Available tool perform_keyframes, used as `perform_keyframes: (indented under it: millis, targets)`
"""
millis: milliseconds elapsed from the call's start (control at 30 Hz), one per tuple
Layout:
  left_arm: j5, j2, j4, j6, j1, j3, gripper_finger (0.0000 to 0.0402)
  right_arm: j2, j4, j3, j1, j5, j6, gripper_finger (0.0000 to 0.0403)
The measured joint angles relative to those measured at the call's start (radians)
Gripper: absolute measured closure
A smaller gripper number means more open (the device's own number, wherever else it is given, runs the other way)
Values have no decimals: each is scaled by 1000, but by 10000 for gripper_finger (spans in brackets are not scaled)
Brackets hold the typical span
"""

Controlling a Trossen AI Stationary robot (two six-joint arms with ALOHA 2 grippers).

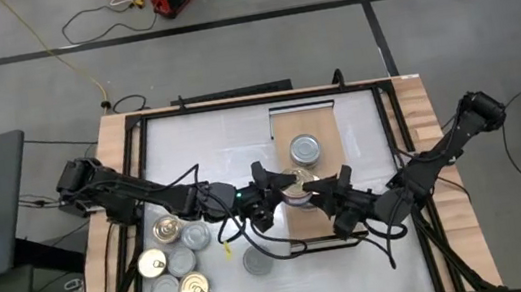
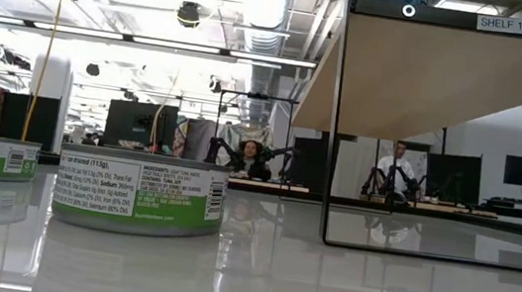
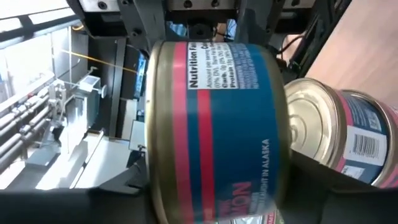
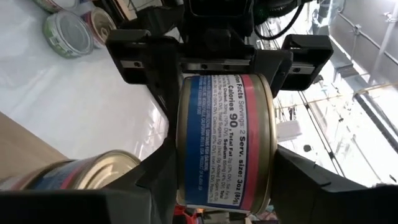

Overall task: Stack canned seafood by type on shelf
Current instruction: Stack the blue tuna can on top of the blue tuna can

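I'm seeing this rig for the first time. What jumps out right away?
Both tools meet mid-table over the light-wood shelf board, with one blue-and-red labelled round tin between them: the left tool and right tool each grip it. A second silver-lidded tin sits on the board behind, and a cluster of gold- and silver-lidded tins waits front-left.

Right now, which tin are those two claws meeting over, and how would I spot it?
Find the light-wood shelf at the table's middle. At its near-left edge, the left gripper and right gripper meet on one blue-and-red tin, raised upright with its gold lid up, unlike the silver-lidded tin beyond.
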Motion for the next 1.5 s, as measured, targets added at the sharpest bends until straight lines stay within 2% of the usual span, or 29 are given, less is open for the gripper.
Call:
perform_keyframes:
  millis: [133,300,433,533,600,733,933,1233,1500]
  targets:
    - [-31,0,-8,-9,0,0,128,-1,0,0,5,26,-4,178]
    - [-124,1,-19,-42,-17,0,79,-2,-7,0,51,97,-2,180]
    - [-199,-2,-30,-114,-30,0,68,-4,-39,0,115,169,37,176]
    - [-204,-4,-45,-215,-31,0,68,-4,-103,0,150,180,110,176]
    - [-185,-5,-75,-296,-31,0,68,-4,-162,0,159,180,186,176]
    - [-66,-5,-149,-445,-28,0,68,-3,-281,0,153,181,322,176]
    - [30,-5,-183,-523,-28,0,68,-3,-324,0,110,180,371,175]
    - [54,-5,-185,-544,-27,-1,68,-3,-342,0,65,168,378,170]
    - [52,-5,-184,-542,-27,-1,68,-3,-348,0,65,119,453,126]
